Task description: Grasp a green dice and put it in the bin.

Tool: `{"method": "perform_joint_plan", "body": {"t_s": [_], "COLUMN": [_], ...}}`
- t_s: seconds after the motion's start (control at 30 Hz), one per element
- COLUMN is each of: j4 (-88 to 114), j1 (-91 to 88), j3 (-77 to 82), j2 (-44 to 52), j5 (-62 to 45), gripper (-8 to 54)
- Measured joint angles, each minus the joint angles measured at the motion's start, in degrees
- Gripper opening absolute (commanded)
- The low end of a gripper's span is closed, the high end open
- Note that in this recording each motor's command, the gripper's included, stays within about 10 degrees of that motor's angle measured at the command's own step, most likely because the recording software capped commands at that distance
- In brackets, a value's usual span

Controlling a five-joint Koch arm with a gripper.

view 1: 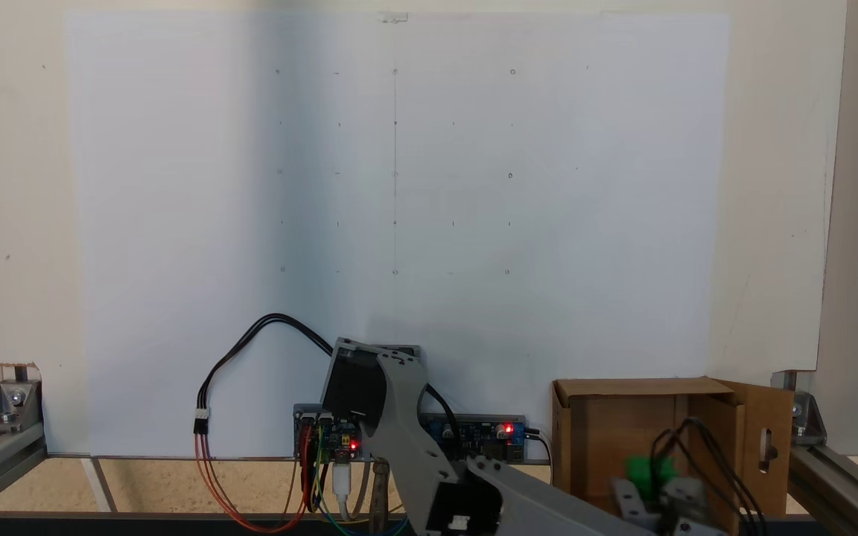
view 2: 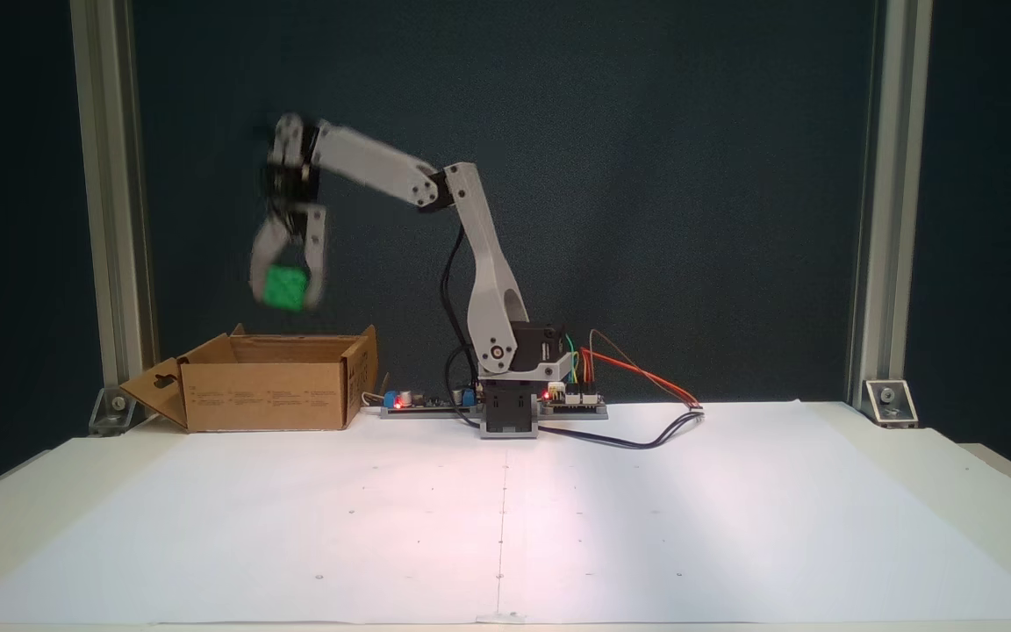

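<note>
In a fixed view the green dice (view 2: 284, 288) hangs in the air above the open cardboard bin (view 2: 268, 395), clamped between the two fingers of my gripper (view 2: 286, 294), which points downward and is motion-blurred. The dice is well clear of the bin's rim. In the other fixed view, looking down, the dice (view 1: 649, 473) shows as a green blur over the bin (view 1: 623, 424), held at the tip of my gripper (view 1: 651, 484), with black cables arching beside it.
A white paper sheet (view 2: 505, 509) with small marks covers the table. The arm's base (view 2: 510, 408) and circuit boards (view 1: 488, 435) with red lights sit at the back, with cables (view 1: 250, 350) trailing. Aluminium frame posts (view 2: 111, 219) stand at the sides.
</note>
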Motion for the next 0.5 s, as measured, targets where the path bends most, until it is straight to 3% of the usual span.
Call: {"method": "perform_joint_plan", "body": {"t_s": [0.13,0.2,0.23,0.3,0.4,0.5], "j4": [-7.65,-11.6,-12.3,-13.18,-13.97,-14.85], "j1": [0.35,0.44,0.62,0.62,0.62,0.62], "j3": [11.07,10.99,10.99,11.69,11.78,11.78], "j2": [-0.35,-0.35,-0.53,-0.62,-0.62,-0.62], "j5": [-1.32,-1.58,-1.58,-1.58,-1.58,-1.67], "gripper": [11.5,24.9,28.7,29.2,40.8,41.9]}}
